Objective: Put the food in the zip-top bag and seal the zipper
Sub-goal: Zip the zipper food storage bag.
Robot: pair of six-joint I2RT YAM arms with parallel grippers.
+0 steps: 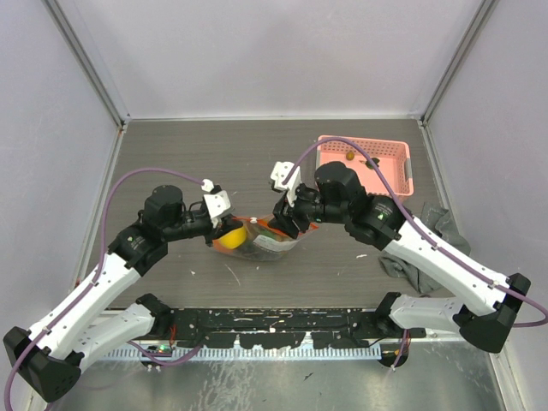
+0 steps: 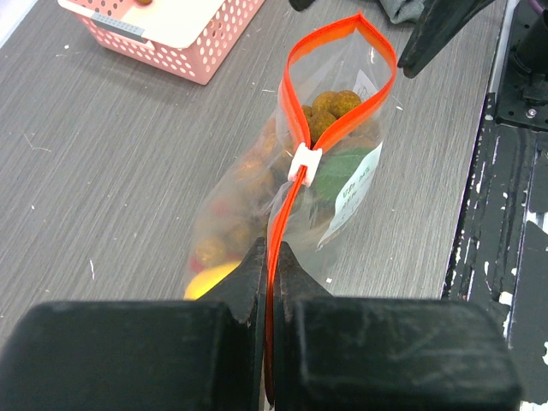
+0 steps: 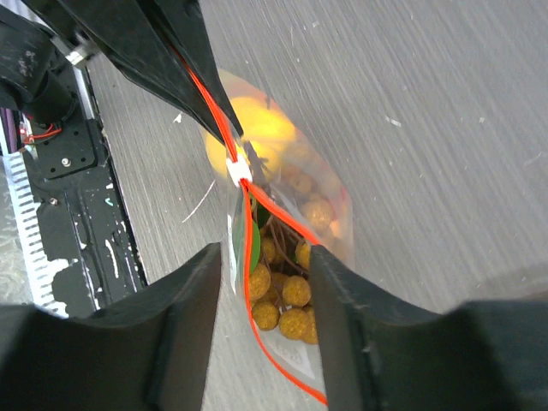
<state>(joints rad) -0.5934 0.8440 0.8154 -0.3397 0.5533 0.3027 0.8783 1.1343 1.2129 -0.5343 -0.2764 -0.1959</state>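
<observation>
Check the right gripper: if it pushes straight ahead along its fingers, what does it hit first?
Likely the white slider on the zipper, just ahead of the right gripper, in line with the gap between its open fingers. Behind it, the left gripper is shut on the zipper. Depth unclear.

The left arm and right arm both reach forward and inward from the near edge. Their elbows are bent and their wrists face each other well above the middle of the worktop. The left hand is pinched tight on the zipper. The right hand has its fingers about half open.
</observation>
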